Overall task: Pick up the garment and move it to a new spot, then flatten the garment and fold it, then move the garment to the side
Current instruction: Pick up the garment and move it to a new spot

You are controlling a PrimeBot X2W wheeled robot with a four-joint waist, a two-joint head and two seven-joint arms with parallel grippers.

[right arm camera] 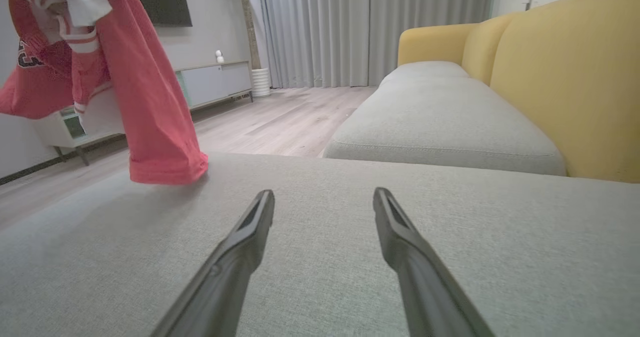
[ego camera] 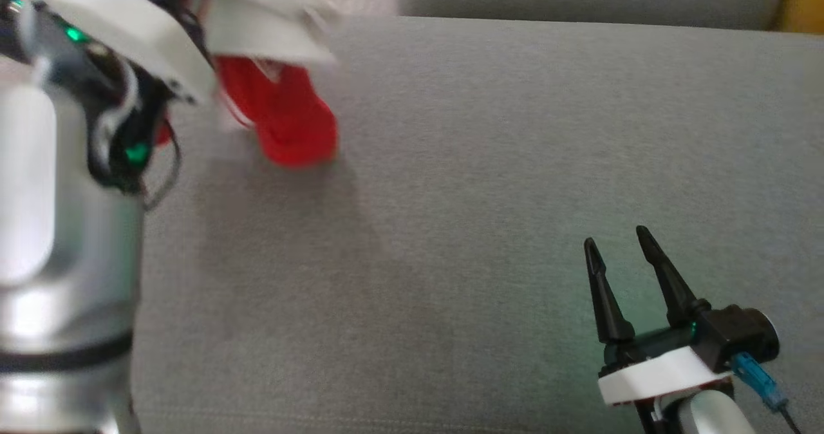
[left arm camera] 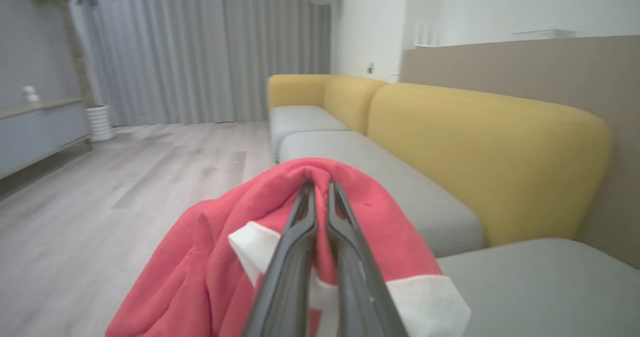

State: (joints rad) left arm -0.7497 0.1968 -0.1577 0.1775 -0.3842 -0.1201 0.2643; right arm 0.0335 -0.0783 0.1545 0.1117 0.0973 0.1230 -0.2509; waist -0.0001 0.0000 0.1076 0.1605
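Note:
The garment is red with white trim and hangs at the upper left of the head view, its lower end touching the grey cushion. In the left wrist view my left gripper is shut on a bunched fold of the garment, which drapes down both sides of the fingers. From the right wrist view the garment hangs at the far left, lifted, its hem brushing the seat. My right gripper stands open low over the cushion at the lower right, nothing between its fingers.
The grey sofa seat spreads wide under both arms. A yellow backrest runs along one side, with another grey seat cushion beyond. Wooden floor, a low cabinet and grey curtains lie past the sofa's edge.

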